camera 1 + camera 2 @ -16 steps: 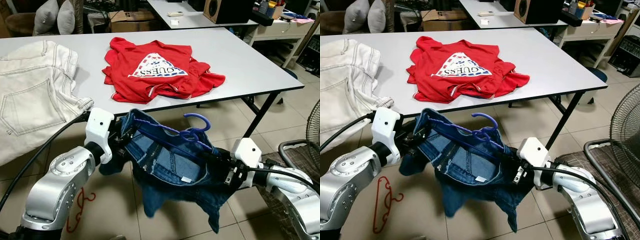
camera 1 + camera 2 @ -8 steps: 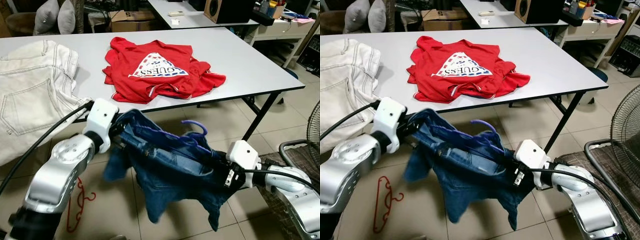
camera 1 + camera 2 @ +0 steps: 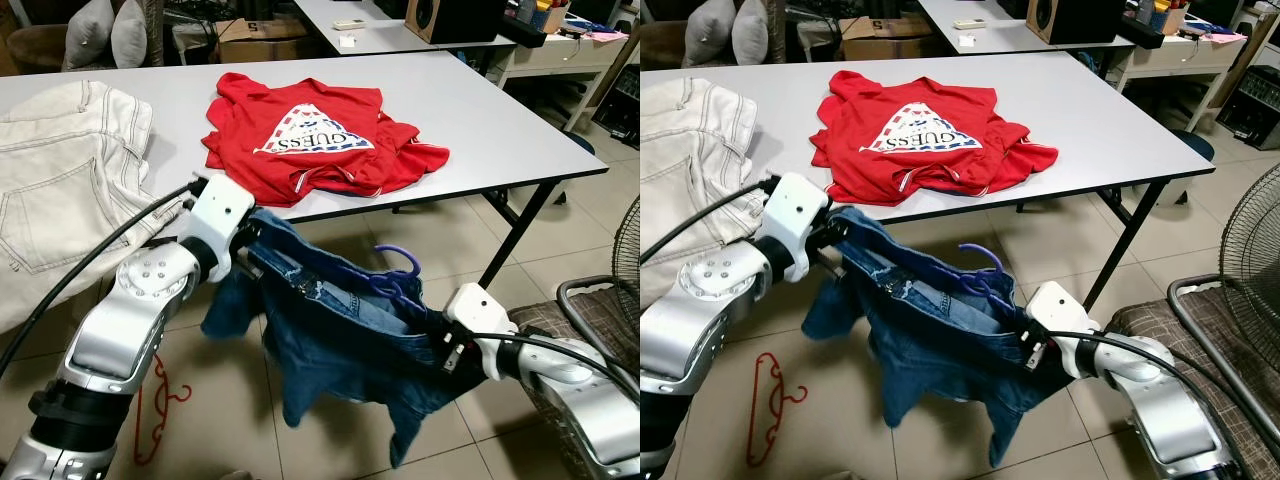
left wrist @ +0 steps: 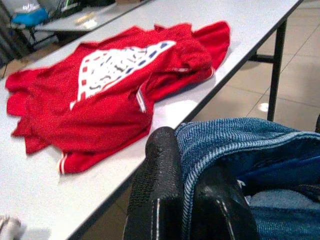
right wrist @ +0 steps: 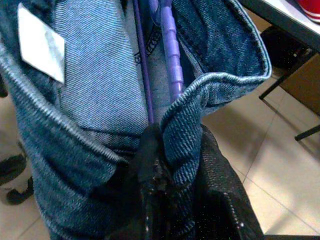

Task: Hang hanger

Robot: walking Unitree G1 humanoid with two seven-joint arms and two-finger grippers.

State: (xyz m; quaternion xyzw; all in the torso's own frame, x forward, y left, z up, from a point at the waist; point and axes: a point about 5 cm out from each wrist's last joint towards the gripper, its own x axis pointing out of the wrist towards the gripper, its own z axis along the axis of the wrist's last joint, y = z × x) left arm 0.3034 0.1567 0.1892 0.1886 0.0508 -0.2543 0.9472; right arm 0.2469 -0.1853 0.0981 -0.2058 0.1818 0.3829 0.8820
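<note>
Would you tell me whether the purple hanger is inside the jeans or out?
Mostly inside: the purple hanger runs inside the waistband of the jeans, with its hook sticking out above.

Two hangers, purple (image 3: 395, 285) and red (image 3: 768, 398); three garments; two cushions.

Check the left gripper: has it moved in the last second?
Yes. The left gripper, shut on the jeans, has risen toward the table edge, closer to the red shirt.
</note>
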